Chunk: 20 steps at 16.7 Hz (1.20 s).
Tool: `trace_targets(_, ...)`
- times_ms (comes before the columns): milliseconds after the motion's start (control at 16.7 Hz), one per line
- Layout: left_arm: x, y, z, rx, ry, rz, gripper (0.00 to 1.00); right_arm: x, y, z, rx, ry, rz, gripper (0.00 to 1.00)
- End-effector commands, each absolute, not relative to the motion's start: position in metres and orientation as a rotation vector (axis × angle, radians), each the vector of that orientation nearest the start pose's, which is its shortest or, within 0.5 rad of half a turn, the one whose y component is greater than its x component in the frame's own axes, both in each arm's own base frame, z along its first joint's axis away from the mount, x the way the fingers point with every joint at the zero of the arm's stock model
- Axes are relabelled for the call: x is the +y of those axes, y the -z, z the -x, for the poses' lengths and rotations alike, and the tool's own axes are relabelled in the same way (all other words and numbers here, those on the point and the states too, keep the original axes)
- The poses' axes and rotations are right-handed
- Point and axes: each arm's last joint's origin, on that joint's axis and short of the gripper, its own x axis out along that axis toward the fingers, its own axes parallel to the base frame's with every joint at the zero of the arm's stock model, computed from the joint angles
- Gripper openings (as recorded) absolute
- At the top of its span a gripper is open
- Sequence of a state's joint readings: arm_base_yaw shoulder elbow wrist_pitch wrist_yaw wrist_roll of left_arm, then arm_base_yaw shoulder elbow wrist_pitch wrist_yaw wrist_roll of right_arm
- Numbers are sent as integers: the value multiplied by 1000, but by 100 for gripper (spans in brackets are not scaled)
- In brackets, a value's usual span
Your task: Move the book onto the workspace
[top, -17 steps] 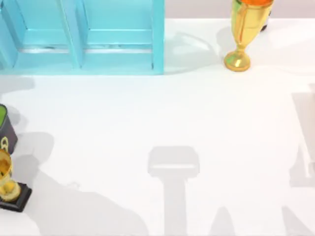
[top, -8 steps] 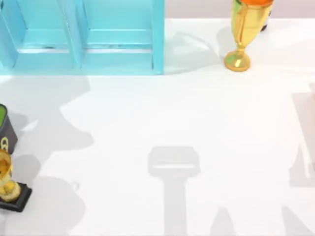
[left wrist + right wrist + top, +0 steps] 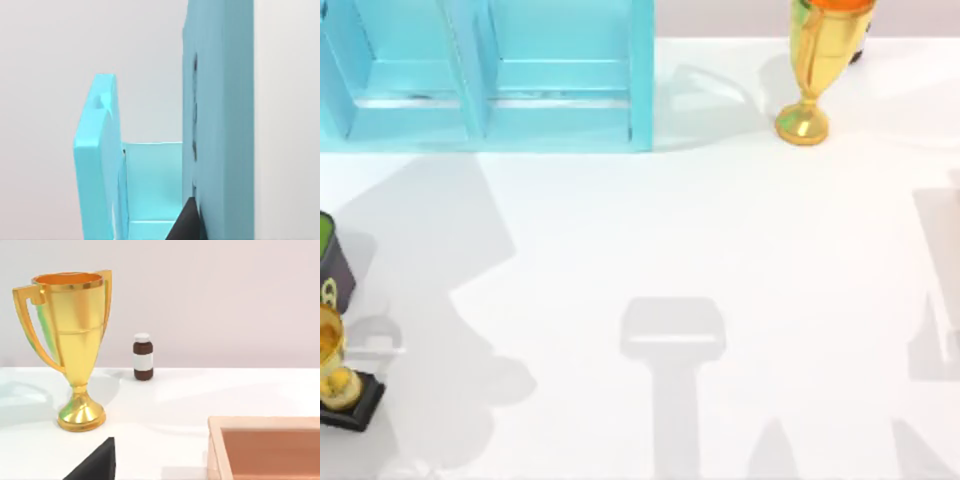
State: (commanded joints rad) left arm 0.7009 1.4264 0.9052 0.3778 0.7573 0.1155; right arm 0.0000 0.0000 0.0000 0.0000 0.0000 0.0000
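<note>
The workspace (image 3: pixel 720 230) is the broad white tabletop. The light blue shelf unit (image 3: pixel 490 75) stands at its back left. The book is hidden; I cannot pick it out among the shelf's blue walls. In the left wrist view, blue shelf panels (image 3: pixel 217 115) stand close ahead, and my left gripper's dark fingertip (image 3: pixel 188 222) lies against one of them. In the right wrist view, my right gripper's dark fingertip (image 3: pixel 97 465) sits low in front of the gold trophy (image 3: pixel 75 350).
A tall gold trophy (image 3: pixel 815 60) stands at the back right, with a small brown bottle (image 3: pixel 143 356) behind it. A wooden tray (image 3: pixel 267 447) lies near the right gripper. A small trophy on a black base (image 3: pixel 340 380) and a dark, green-topped object (image 3: pixel 330 260) sit at the left edge.
The big arm shadow on the left of the table has shifted and now reaches up to the shelf's front. No object has moved.
</note>
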Motion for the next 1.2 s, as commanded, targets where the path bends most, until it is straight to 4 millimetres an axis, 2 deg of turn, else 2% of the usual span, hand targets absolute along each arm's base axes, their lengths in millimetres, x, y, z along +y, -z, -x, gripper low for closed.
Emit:
trace_targets(360, 186, -274, -263, 112, 59, 26, 0, -1, -160, -106, 0, 0, 0, 100)
trace_targets(480, 173, -269, -273, 145, 77, 109, 0, -1, -160, -106, 0, 0, 0, 100)
trace_targets(600, 151, -265, -287, 187, 101, 216, 0, -1, -160, -106, 0, 0, 0, 100)
trace_targets(840, 85, -266, -318, 274, 146, 463, 0, -1, -160, -106, 0, 0, 0, 100)
trace_targets(1020, 18, -275, -333, 326, 170, 657, 0, -1, -160, -106, 0, 0, 0, 100)
trace_targets(1200, -57, -289, -335, 369, 181, 862, 0, -1, -160, -106, 0, 0, 0, 100)
